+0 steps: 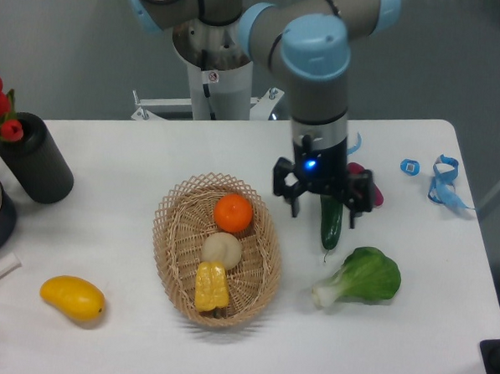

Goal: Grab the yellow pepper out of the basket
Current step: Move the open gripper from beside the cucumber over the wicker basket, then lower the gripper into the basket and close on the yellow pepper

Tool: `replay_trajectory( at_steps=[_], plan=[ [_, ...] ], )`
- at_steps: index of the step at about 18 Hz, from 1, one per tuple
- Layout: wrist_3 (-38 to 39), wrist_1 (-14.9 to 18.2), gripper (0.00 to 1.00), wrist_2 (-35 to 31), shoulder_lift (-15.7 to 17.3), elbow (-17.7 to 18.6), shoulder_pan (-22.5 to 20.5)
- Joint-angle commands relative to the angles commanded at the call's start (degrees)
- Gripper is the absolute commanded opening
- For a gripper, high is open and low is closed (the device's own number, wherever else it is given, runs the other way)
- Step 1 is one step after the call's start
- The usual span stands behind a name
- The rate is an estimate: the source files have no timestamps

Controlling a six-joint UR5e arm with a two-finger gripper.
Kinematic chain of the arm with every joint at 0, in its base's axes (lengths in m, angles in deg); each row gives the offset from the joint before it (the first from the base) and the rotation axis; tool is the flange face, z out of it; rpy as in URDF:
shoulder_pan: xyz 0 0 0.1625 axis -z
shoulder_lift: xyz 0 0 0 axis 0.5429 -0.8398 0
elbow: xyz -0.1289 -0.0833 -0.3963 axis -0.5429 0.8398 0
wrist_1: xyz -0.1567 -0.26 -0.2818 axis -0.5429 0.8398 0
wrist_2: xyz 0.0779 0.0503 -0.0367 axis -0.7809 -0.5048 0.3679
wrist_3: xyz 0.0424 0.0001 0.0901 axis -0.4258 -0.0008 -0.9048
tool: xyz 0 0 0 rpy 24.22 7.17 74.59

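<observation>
1. The claw (323,205) hangs right of centre in the frame, over the table (109,154), with its two fingers spread apart and nothing between them; a blue light glows on the wrist above it.
2. One dark fingertip (292,208) sits just right of the basket's upper right rim, the other just right of the cucumber (330,225).
3. The basket (174,233) lies at the centre of the frame, an oval of tan wicker with an open-weave rim.
4. The yellow pepper (211,286) lies in the lower end of the basket, well apart from the claw.
5. Above it in the basket sit a pale round fruit (221,249), touching the pepper, and an orange (233,212) at the upper end.
6. A leafy green vegetable (364,276) lies in the lower right, just below the cucumber.
7. A magenta item (369,186) shows partly behind the claw.
8. A yellow mango-like fruit (72,298) lies in the lower left on the table.
9. A black cylinder (35,161) holding red flowers (0,108) stands at the left edge.
10. A blue ribbon (444,182) lies at the right.
</observation>
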Motion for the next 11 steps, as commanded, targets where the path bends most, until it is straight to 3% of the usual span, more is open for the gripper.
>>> replay_trajectory(
  at_steps=[4,11],
  plan=[
    [9.23,0.00,1.00,0.00,-2.81,-0.17,3.16],
    [13.12,-0.09,1.00,0.00,-6.24,-0.97,7.03]
  ],
)
